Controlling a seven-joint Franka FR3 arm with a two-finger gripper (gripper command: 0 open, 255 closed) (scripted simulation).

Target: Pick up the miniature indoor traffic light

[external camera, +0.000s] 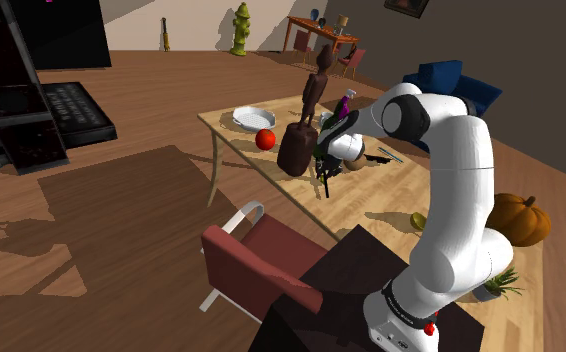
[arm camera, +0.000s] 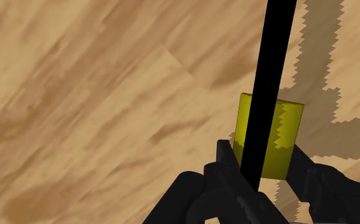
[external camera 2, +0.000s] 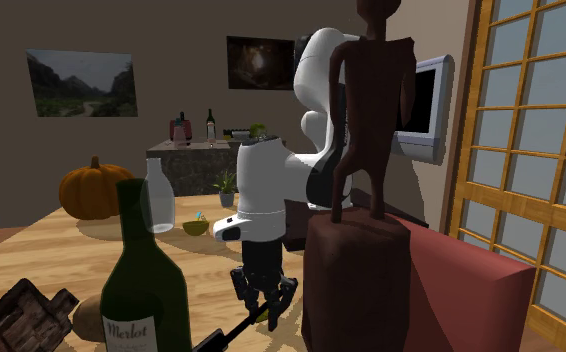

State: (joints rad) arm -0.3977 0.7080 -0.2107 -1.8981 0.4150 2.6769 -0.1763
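The miniature traffic light [arm camera: 285, 130] is a thin black pole with a yellow cylinder at one end. In the wrist view the cylinder sits between my black fingers [arm camera: 226, 160], which clasp it, and the pole runs away from my gripper [arm camera: 261, 164] over the wooden table. In the shoulder view my gripper [external camera: 323, 160] hangs over the table's near edge beside the dark statue, with the traffic light's pole [external camera: 323, 186] pointing down from it. From the second exterior view, the pole [external camera 2: 233, 328] slants down from my gripper [external camera 2: 263, 296].
A tall dark wooden statue [external camera: 306, 120] on a block stands right beside the gripper. A red apple [external camera: 265, 139] and a white dish [external camera: 253, 119] lie farther along the table [external camera: 366, 200]. A green wine bottle [external camera 2: 146, 290] and a clear bottle [external camera 2: 158, 195] stand nearby. A red chair [external camera: 261, 265] is below the table edge.
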